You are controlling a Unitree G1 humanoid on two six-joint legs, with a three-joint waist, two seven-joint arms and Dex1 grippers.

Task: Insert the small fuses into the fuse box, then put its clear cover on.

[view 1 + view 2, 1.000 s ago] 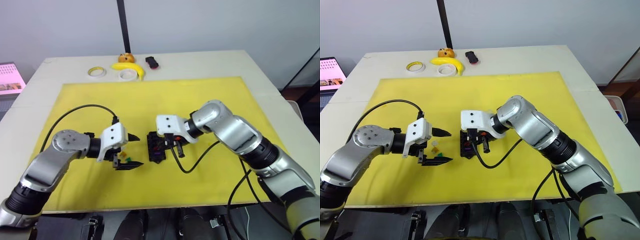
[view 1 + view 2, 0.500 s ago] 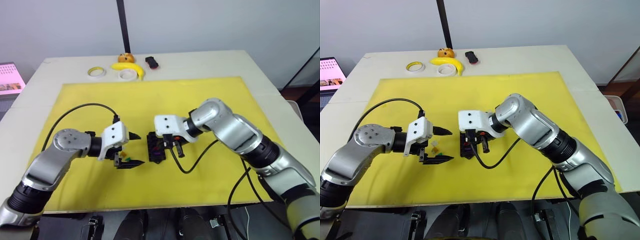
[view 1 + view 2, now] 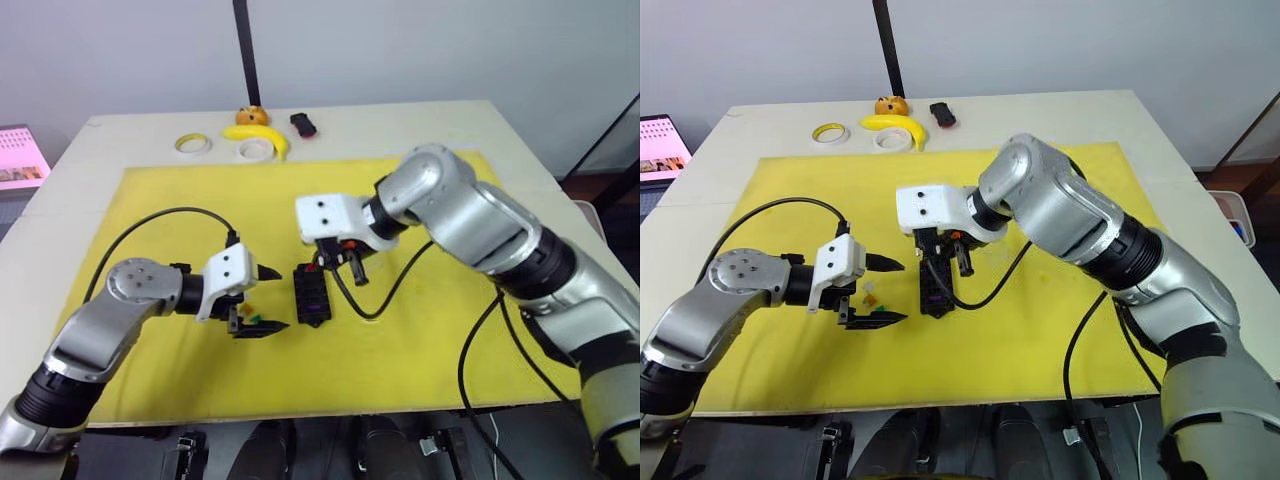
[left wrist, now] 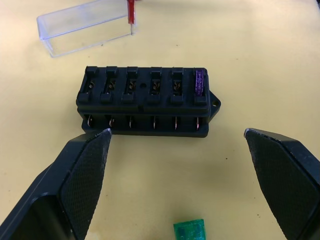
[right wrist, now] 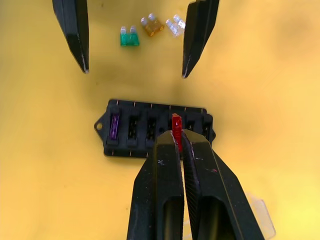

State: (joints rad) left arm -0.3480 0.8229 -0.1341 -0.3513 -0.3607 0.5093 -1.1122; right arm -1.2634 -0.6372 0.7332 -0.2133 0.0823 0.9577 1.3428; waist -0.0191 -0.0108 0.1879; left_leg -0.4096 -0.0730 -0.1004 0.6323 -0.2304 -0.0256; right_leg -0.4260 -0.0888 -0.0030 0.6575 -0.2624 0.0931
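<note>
The black fuse box (image 3: 310, 297) lies on the yellow mat (image 3: 430, 340) and has a purple fuse (image 4: 199, 82) in an end slot. My right gripper (image 5: 176, 136) hovers above the box, shut on a red fuse (image 5: 175, 122). Just left of the box my left gripper (image 3: 262, 300) is open, its fingers (image 4: 80, 185) spread less wide than the box is long. Between those fingers lie a green fuse (image 5: 129, 37), a yellow fuse (image 5: 152, 26) and a pale grey fuse (image 5: 175, 23). The clear cover (image 4: 85, 26) rests on the mat on the box's far side from the left gripper.
At the table's back edge sit two tape rolls (image 3: 193, 145) (image 3: 255, 149), a banana (image 3: 258, 134), a small orange object (image 3: 250, 116) and a black-and-red object (image 3: 304, 124). Black cables loop from both wrists over the mat.
My right gripper has risen off the fuse box and drawn back toward the far side with the red fuse still held. The left arm has stayed put.
</note>
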